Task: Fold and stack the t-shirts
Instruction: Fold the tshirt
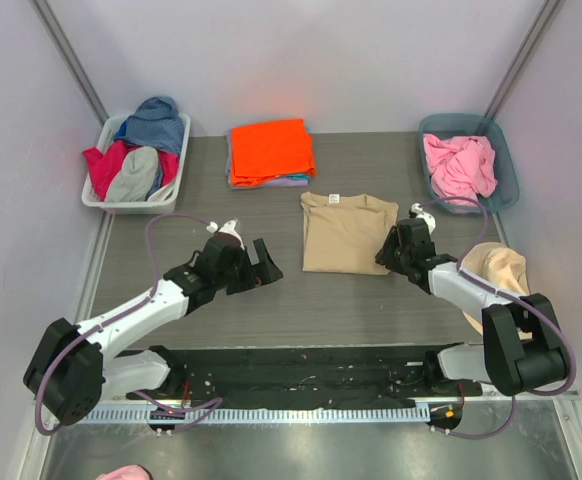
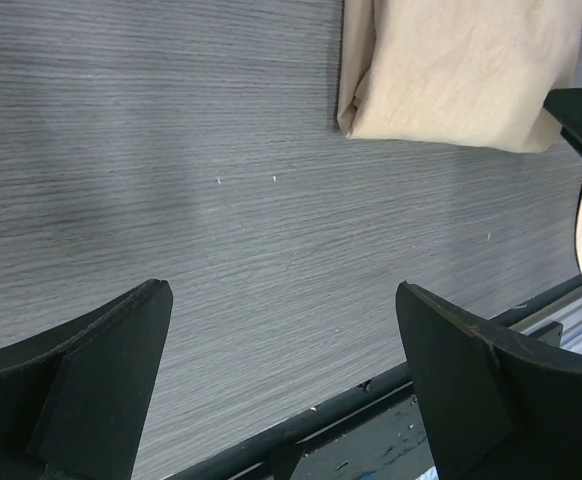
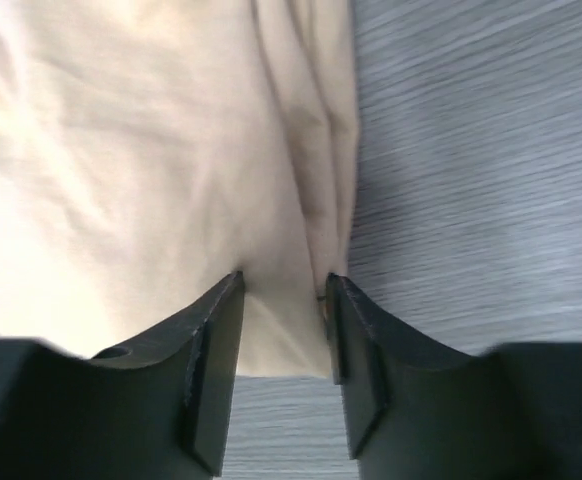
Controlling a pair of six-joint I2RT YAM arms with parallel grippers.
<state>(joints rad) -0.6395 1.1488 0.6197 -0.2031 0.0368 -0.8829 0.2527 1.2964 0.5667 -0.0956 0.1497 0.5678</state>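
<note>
Grey table (image 1: pixel 271 305) with free room around wide-open left hand (image 2: pixel 279 290), right hand (image 3: pixel 283 280) astride right edge of tan shirt (image 1: pixel 343 232), grip unclear

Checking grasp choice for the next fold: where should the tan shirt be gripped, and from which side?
Its folded right edge, by the near corner, approached from the right. The tan shirt lies flat, so only edges offer a lip, and the right gripper straddles that one.
</note>
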